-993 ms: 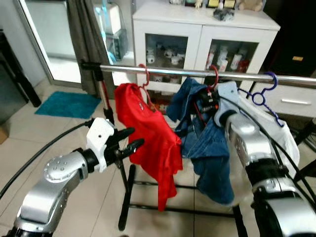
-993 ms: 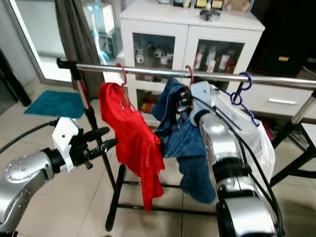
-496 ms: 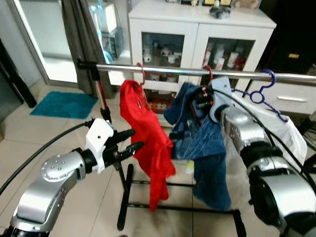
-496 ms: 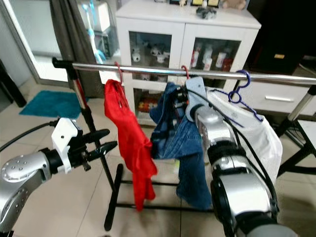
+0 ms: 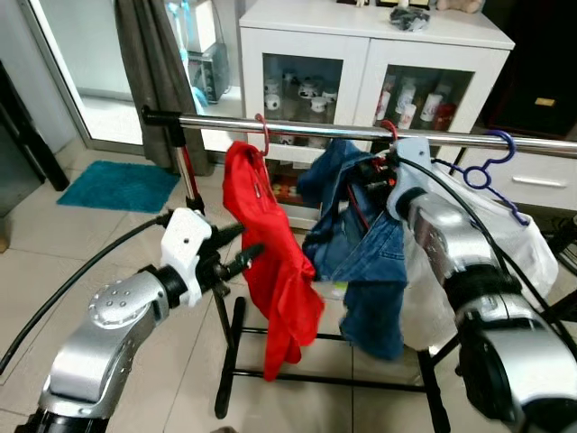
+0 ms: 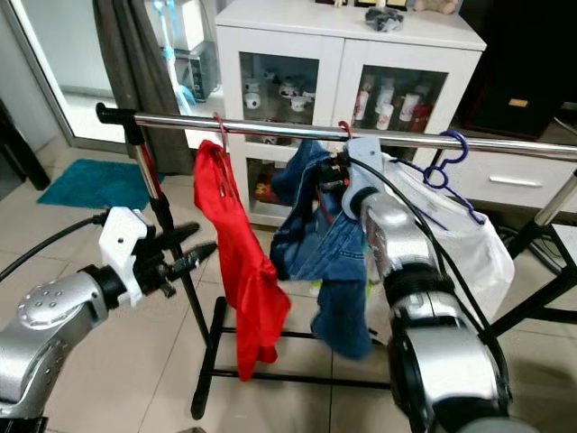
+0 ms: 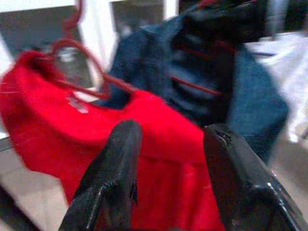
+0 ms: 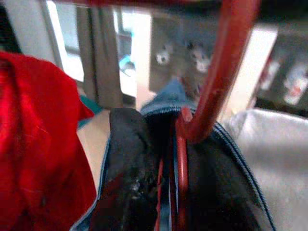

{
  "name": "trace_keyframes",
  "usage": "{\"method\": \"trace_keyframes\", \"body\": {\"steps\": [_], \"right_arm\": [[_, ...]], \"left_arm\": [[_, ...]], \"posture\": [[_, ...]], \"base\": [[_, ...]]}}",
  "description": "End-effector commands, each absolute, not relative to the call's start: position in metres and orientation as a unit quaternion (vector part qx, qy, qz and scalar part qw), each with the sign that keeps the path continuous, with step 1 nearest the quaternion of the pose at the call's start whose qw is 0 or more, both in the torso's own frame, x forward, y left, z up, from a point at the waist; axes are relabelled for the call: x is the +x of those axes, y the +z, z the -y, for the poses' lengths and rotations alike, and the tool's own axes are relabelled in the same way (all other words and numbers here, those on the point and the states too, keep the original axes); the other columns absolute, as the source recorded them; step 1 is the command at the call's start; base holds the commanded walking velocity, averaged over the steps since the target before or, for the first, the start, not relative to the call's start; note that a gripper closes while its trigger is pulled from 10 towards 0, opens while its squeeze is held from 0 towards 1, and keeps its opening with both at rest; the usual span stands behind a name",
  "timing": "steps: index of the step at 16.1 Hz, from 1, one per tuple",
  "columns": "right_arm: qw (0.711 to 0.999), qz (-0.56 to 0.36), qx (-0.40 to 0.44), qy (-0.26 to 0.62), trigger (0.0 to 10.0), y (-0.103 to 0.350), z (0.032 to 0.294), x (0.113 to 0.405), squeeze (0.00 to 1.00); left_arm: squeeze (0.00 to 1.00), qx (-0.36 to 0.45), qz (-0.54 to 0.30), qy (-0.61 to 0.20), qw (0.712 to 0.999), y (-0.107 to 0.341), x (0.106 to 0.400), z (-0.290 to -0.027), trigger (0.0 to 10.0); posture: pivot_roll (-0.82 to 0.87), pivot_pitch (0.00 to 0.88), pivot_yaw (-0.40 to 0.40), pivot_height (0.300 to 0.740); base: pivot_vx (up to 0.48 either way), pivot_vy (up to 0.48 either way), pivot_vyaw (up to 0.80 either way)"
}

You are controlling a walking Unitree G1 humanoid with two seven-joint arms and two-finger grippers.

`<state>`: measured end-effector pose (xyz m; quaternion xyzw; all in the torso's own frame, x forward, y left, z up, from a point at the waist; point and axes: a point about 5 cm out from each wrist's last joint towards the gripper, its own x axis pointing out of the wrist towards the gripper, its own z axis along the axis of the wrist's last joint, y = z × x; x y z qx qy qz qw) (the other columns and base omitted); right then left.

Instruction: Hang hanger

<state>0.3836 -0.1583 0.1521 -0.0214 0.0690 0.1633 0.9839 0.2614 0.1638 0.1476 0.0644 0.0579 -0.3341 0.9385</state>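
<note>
The red hanger (image 8: 219, 72) is a thin stiff wire with a curved hook, and a blue denim garment (image 5: 361, 262) hangs from it. I judge the wire itself is light and rigid, but the denim is soft and rather heavy, so the load will swing and pull the hanger to one side. The best place to hold is the neck just under the hook, where the wire does not bend.

The right gripper (image 5: 377, 177) is there now, its fingers closed on this neck among the denim folds. The hook (image 5: 389, 129) is at the steel rail (image 5: 306, 132), near its middle, but I cannot tell if it rests fully over it.

On the same rail, a red shirt (image 5: 270, 262) hangs toward the left end and a white garment (image 5: 505, 244) on a purple hanger (image 5: 487, 167) toward the right end.

The left gripper (image 5: 233, 249) hovers beside the red shirt with its 2 fingers apart, holding nothing.
</note>
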Motion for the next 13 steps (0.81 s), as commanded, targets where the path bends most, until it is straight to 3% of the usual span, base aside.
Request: {"method": "trace_keyframes", "body": {"steps": [1,8,13], "right_arm": [[0.983,-0.032,-0.026,0.179,10.0,0.167,0.161,0.381,1.0],[0.953,0.014,-0.052,0.298,10.0,0.182,0.155,0.337,1.0],[0.954,-0.004,-0.095,0.284,10.0,0.184,0.162,0.322,1.0]], "left_arm": [[0.0,0.072,-0.052,-0.322,0.943,0.15,0.265,-0.167,10.0],[0.0,0.073,-0.052,-0.308,0.947,0.147,0.268,-0.165,10.0],[0.0,0.074,-0.052,-0.28,0.956,0.146,0.272,-0.17,10.0]], "posture": [[-0.08,0.0,0.009,0.74],[-0.09,0.0,0.022,0.74],[-0.09,0.0,0.022,0.74]], "base": [[0.0,0.0,0.0],[0.0,0.0,0.0],[0.0,0.0,0.0]]}}
